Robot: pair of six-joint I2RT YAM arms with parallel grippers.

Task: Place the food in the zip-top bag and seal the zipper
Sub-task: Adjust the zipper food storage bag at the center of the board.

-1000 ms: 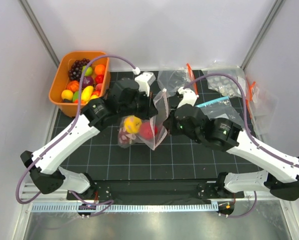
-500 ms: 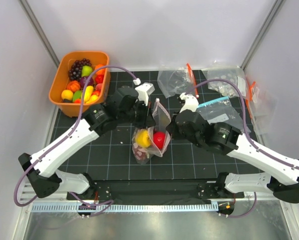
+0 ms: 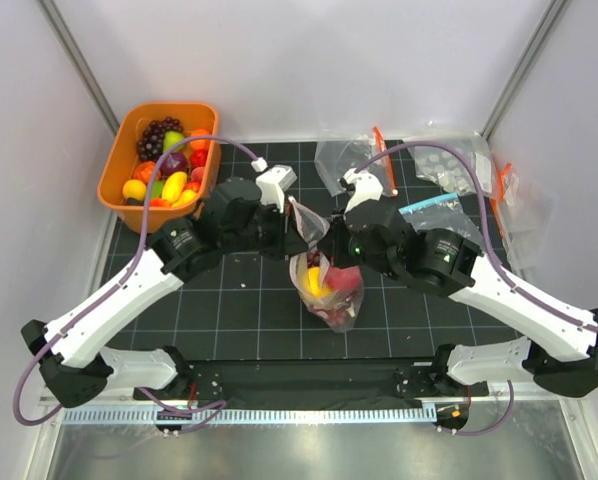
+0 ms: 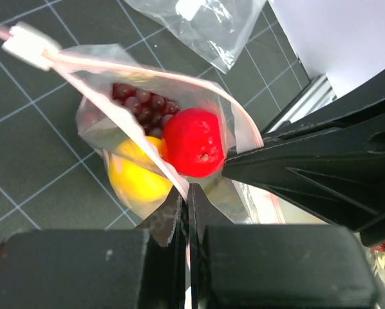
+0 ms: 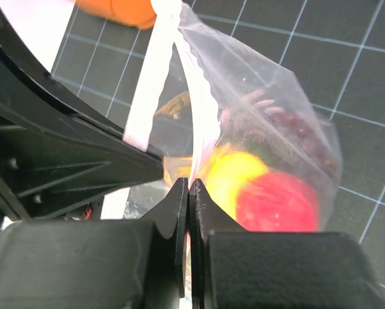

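Pinching zipper (image 5: 149, 77): left hand (image 4: 187, 190), right hand (image 5: 188, 185) clamped tight on it.

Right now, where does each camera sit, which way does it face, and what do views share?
Top external: above and behind the bases, looking down on the table; both arms, the zip-top bag and orange tub show.
Left wrist: on the left arm, looking down past the left gripper, pinched on the bag's edge.
Right wrist: on the right arm, looking past the right gripper, also pinched there.
Shared: both wrist views show the red fruit and yellow fruit.
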